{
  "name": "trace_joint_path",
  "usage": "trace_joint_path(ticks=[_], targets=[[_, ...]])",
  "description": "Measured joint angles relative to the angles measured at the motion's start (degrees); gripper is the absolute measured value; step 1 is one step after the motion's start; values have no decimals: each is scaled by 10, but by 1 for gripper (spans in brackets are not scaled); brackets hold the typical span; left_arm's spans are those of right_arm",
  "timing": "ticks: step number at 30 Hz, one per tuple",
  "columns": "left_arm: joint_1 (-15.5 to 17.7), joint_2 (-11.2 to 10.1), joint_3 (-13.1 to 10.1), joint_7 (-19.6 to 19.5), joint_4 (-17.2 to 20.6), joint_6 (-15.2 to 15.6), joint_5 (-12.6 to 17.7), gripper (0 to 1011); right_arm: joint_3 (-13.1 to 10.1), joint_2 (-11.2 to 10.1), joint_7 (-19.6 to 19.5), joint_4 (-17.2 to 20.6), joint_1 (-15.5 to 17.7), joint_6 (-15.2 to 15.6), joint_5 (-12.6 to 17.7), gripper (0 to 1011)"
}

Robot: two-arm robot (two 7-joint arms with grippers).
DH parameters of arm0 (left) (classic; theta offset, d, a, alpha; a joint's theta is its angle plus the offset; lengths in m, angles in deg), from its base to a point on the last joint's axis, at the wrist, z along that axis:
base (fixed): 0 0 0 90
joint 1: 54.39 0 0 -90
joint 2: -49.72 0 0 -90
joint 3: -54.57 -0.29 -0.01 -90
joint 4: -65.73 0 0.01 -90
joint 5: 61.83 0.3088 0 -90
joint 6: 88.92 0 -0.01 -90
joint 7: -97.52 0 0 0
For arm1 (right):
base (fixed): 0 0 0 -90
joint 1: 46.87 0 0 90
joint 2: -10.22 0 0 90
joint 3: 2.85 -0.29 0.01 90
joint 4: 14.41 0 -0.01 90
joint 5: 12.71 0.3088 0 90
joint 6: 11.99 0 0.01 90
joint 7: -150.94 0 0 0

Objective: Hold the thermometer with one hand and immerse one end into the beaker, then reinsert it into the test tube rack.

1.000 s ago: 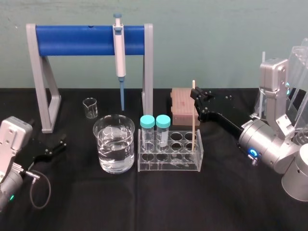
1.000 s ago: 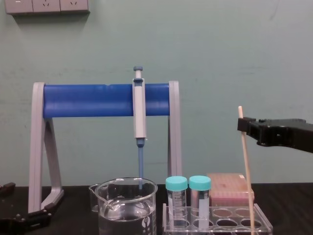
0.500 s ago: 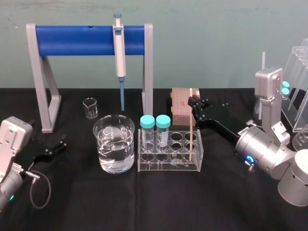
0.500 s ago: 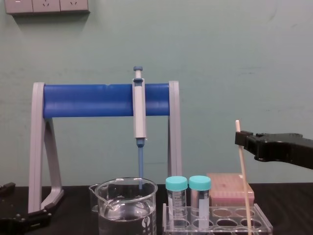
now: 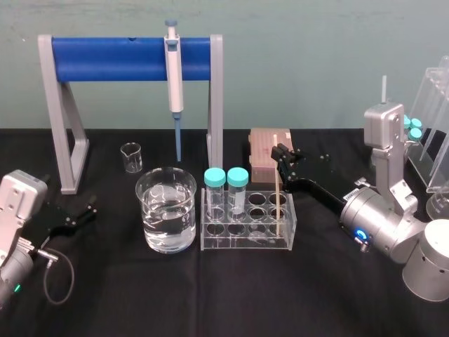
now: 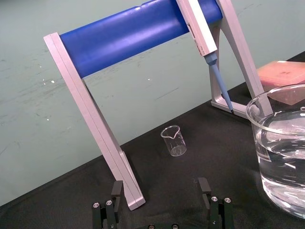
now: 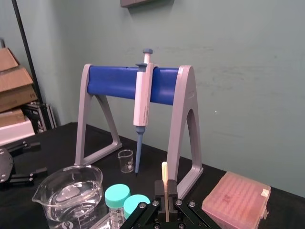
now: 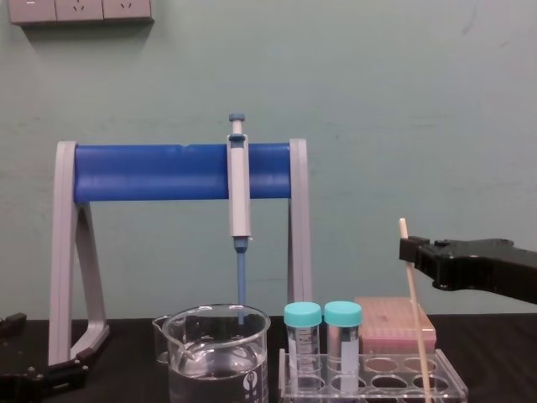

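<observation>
The thermometer is a thin cream rod standing nearly upright, its lower end down inside a hole at the right end of the clear test tube rack. My right gripper is shut on the rod near its top, reaching in from the right. From the chest view the rod leans slightly and the gripper pinches it just below the tip. In the right wrist view the thermometer rises between the black fingers. The beaker, holding water, stands left of the rack. My left gripper rests open at the table's left.
Two teal-capped tubes stand in the rack's left holes. A grey-and-blue pipette hangs on the blue-barred stand behind. A small beaker and a pink tip box sit at the back. A clear holder stands far right.
My right gripper has come down with the thermometer, sliding the rod deeper into the rack's right-end hole. The left arm has not moved.
</observation>
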Motion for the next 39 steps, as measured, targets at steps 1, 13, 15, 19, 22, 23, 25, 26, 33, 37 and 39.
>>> trace_joint_path(ticks=[1,13,15,19,22,23,25,26,33,37,39], targets=[[0,0,0,0,0,0,0,1004,0,0,0,0,0,1,-1,36],[0,0,0,0,0,0,0,1004,0,-1,0,0,0,1,-1,36],[0,0,0,0,0,0,0,1004,0,-1,0,0,0,2,0,36],[0,0,0,0,0,0,0,1004,0,-1,0,1,0,2,0,36],[0,0,0,0,0,0,0,1004,0,-1,0,1,0,2,0,36],[0,0,0,0,0,0,0,1004,-1,-1,0,1,0,2,1,36],[0,0,0,0,0,0,0,1004,-1,-1,0,1,0,2,1,38],[0,0,0,0,0,0,0,1004,-1,-1,0,1,0,2,1,41],[0,0,0,0,0,0,0,1004,-1,-1,-1,1,0,2,1,255],[0,0,0,0,0,0,0,1004,-1,-1,-1,1,0,2,2,339],[0,0,0,0,0,0,0,1004,-1,-1,-1,1,0,2,2,421]])
